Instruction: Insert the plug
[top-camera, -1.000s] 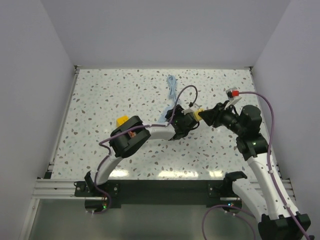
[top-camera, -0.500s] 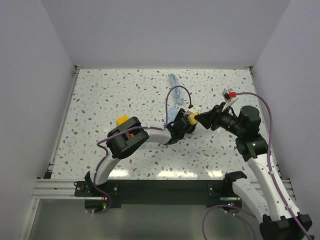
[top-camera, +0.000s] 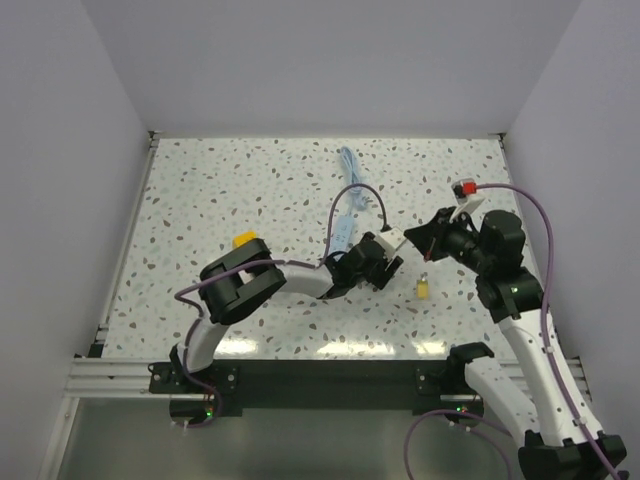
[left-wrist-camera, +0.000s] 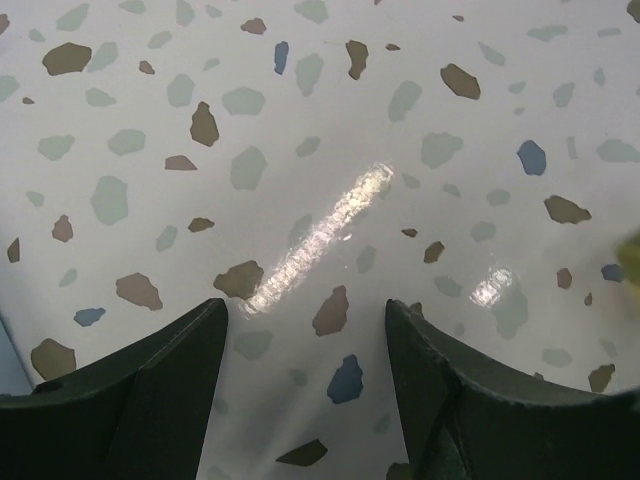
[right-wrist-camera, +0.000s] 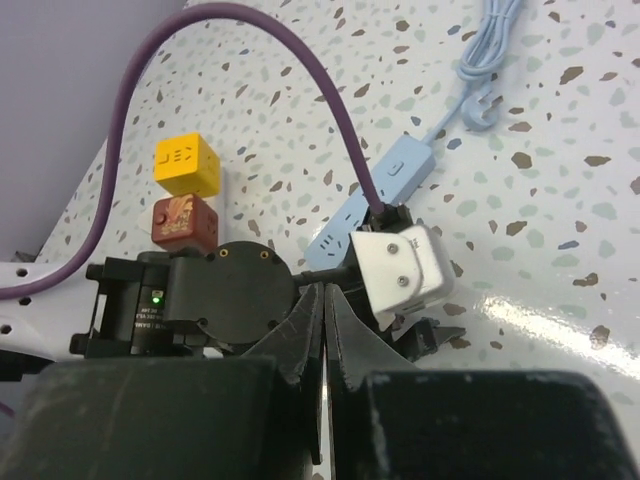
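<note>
Just dropped the plug (top-camera: 424, 288) (now loose beside left gripper (left-wrist-camera: 305, 312), spread wide, empty); right gripper (right-wrist-camera: 325, 300) closed on nothing, needs regrasping.

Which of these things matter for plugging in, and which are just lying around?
For the job:
yellow plug, lying loose on the table
blue power strip and its cord

Just lying about:
yellow block
brown block right next to it
</note>
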